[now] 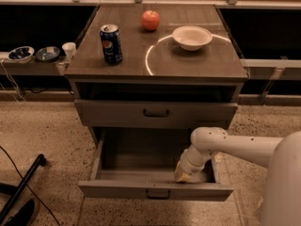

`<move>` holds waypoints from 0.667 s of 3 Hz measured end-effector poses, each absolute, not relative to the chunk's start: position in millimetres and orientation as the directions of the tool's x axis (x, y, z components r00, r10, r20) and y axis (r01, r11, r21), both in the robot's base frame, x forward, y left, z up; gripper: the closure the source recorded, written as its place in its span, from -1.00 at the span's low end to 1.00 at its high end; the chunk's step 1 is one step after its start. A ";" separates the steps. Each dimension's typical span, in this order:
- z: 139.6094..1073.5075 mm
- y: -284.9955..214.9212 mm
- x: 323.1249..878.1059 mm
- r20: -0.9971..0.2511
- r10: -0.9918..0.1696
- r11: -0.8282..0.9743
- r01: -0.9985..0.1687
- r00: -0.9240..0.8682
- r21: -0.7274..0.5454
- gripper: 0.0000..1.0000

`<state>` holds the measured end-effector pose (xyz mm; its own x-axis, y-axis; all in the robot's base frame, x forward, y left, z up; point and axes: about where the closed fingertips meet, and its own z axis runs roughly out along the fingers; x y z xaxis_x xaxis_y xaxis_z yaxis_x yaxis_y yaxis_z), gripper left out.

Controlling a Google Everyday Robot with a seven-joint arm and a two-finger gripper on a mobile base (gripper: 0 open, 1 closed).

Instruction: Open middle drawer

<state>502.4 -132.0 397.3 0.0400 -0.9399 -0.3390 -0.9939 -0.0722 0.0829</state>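
Middle drawer (123,190) pulled well out beneath the surface (188,66), so I judge the opening essentially done; my pincer (184,175) is inside behind its front panel (spread: I cannot tell), still pulling the drawer further out.

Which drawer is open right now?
The middle drawer, the lower one showing: pulled far out, end effector inside its right side. The drawer above is pushed in.

- gripper (185,175) down inside the open middle drawer (155,190), lower end hidden behind the front panel
- robot arm (244,147) cut off by the right edge
- black pole (23,185) on the floor runs off the bottom-left corner
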 end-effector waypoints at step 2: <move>412.9 -139.0 475.6 -0.379 -0.924 -0.101 -0.985 0.042 0.137 1.00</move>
